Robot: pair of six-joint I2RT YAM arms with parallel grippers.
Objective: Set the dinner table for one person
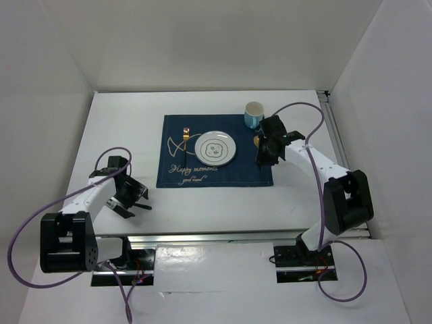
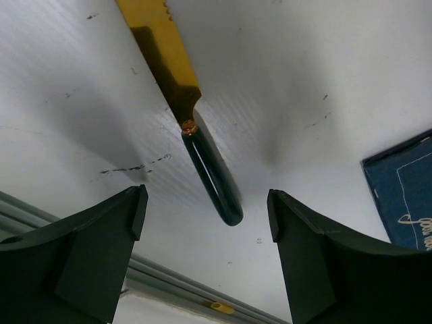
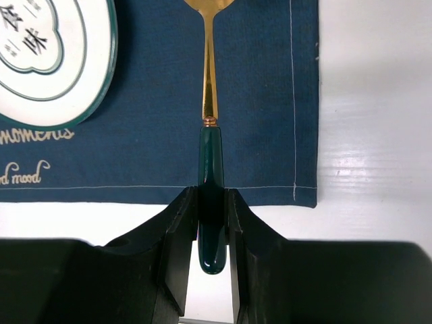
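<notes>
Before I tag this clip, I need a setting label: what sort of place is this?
Probably a robot test cell, not a home: bare white walls box in a railed tabletop, arms bolted at its edge.

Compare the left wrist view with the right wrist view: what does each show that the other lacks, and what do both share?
Only the left wrist view: a knife with a gold blade and dark green handle, lying untouched between the open jaws of the left gripper, and a metal rail along the table edge. Only the right wrist view: the right gripper shut on the dark green handle of a gold spoon, and the plate beside it. Both: the white dinner table and the navy placemat.
</notes>
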